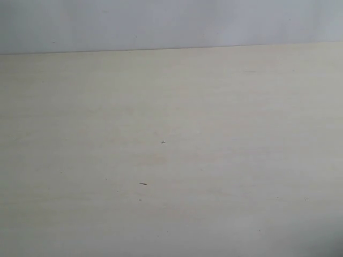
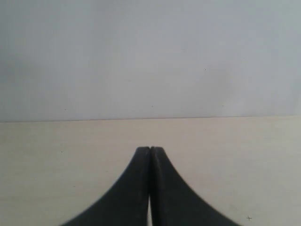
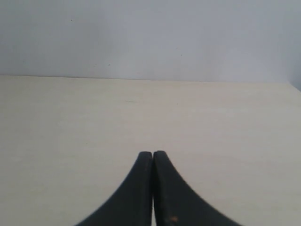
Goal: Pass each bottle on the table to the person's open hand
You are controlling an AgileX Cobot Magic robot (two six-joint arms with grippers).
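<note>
The pale cream table (image 1: 171, 150) fills the exterior view, with only a few tiny dark specks on it. No bottles and no person's open hand show in any view. Neither arm appears in the exterior view. In the left wrist view my left gripper (image 2: 150, 149) is shut, its black fingers (image 2: 136, 188) pressed together with nothing between them, above bare table (image 2: 56, 160). My right gripper (image 3: 153, 154) is likewise shut on nothing, its fingers (image 3: 169, 193) touching over bare table (image 3: 70, 122).
A plain grey-white wall (image 1: 171, 21) rises behind the table's far edge (image 1: 171, 49). The same wall (image 2: 150, 56) stands ahead in the left wrist view, and the wall (image 3: 150, 37) fills the background of the right wrist view.
</note>
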